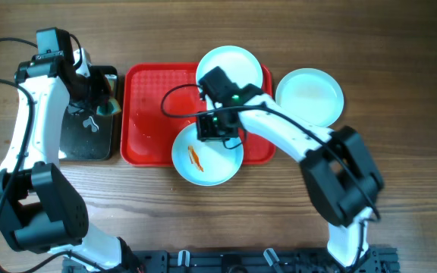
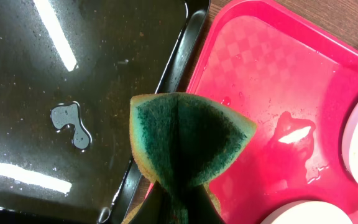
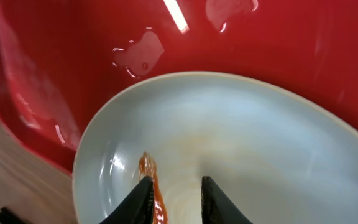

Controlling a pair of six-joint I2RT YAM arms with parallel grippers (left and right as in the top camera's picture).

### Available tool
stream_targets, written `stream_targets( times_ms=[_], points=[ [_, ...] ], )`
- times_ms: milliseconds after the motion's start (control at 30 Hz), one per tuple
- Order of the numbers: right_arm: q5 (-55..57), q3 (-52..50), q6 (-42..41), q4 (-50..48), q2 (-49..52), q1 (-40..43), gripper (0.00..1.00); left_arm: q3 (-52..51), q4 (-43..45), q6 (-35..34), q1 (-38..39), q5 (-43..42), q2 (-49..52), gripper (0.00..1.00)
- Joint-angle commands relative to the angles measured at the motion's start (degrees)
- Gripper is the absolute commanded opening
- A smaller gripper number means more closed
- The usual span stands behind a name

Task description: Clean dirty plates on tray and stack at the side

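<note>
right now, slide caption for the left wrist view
Folded green sponge held above the gap between wet black tray and red tray.

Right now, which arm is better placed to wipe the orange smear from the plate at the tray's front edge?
Left. The left gripper is shut on the green sponge, at the red tray's left rim. The right gripper hangs open above the smeared plate, holding nothing, so it could probably only steady it.
</note>
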State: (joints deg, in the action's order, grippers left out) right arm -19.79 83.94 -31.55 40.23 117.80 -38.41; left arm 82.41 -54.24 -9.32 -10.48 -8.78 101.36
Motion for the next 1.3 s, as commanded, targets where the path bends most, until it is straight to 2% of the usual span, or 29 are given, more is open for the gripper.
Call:
stream_targets(
  times_ms=[0,100,367,633,733,800,900,967,1100,1200,1267],
  points=[
    [1.9,8.1,0.1,1.7,6.4,-1.4,0.26,0.4,0.1,-0.5,0.3,-0.8,-0.4,0.04],
    [1.8,11.2,0.0,1.8,9.5,-1.7,0.25,0.4,0.1,-0.5,0.3,-0.8,-0.4,0.04],
    [3.3,11.3,-1.3,-5.0,11.3,-2.9,0.21,0.4,0.2,-0.5,0.3,-0.8,-0.4,0.04],
    [3.3,11.3,-4.9,-15.6,14.5,-3.3,0.20,0.4,0.2,-0.5,0.3,-0.8,-0.4,0.04],
    [0.4,11.6,-4.5,-23.3,14.5,-3.3,0.20,0.4,0.2,-0.5,0.3,-0.8,-0.4,0.04],
    [-0.2,13.0,-4.4,-23.8,14.4,-3.1,0.20,0.4,0.2,-0.5,0.3,-0.8,-0.4,0.04],
    [-2.7,16.5,-1.0,-18.2,12.9,-2.3,0.22,0.4,0.3,-0.5,0.3,-0.8,-0.4,0.04],
    [-2.7,18.8,0.0,-12.5,10.1,-0.6,0.29,0.4,0.6,-0.5,0.3,-0.8,-0.4,0.04],
    [-2.4,20.3,0.2,3.4,3.8,4.4,0.38,0.4,0.6,-0.5,0.3,-0.8,-0.4,0.04],
    [-1.6,20.2,1.6,15.6,2.8,7.6,0.40,0.4,0.6,-0.5,0.3,-0.8,-0.4,0.04],
    [-1.1,17.7,1.6,18.4,2.9,8.2,0.39,0.4,0.6,-0.5,0.3,-0.8,-0.4,0.04]
  ],
)
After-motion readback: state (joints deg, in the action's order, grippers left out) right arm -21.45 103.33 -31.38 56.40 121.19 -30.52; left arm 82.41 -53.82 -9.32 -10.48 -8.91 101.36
